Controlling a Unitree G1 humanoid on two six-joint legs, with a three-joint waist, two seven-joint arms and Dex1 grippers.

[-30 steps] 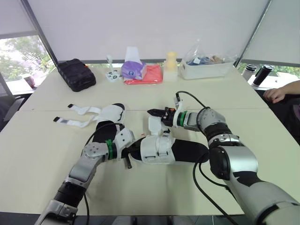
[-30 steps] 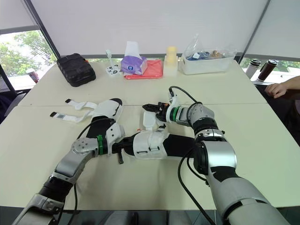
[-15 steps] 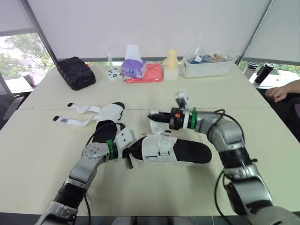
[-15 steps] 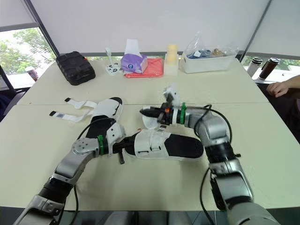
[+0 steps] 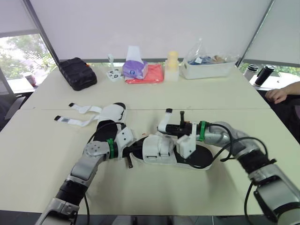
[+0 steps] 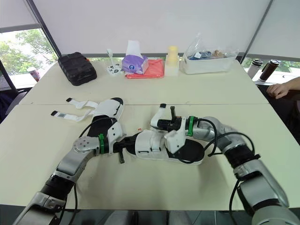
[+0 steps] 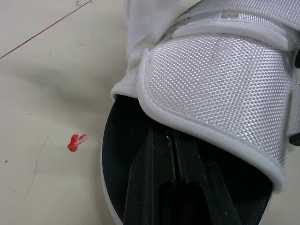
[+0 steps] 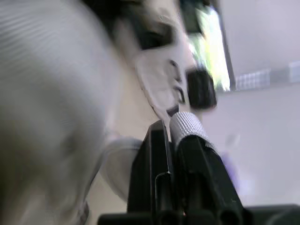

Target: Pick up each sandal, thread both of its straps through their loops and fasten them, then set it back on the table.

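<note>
The left gripper [image 5: 130, 153] rests closed on the sandal [image 5: 159, 149] at its toe, steadying it on the table [image 5: 197, 98], while the right gripper [image 5: 165, 127] pinches a strap [image 5: 163, 119] upright, likely for threading.

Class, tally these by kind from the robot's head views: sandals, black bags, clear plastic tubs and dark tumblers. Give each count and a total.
Sandals: 2
Black bags: 1
Clear tubs: 1
Dark tumblers: 2
Total: 6
</note>
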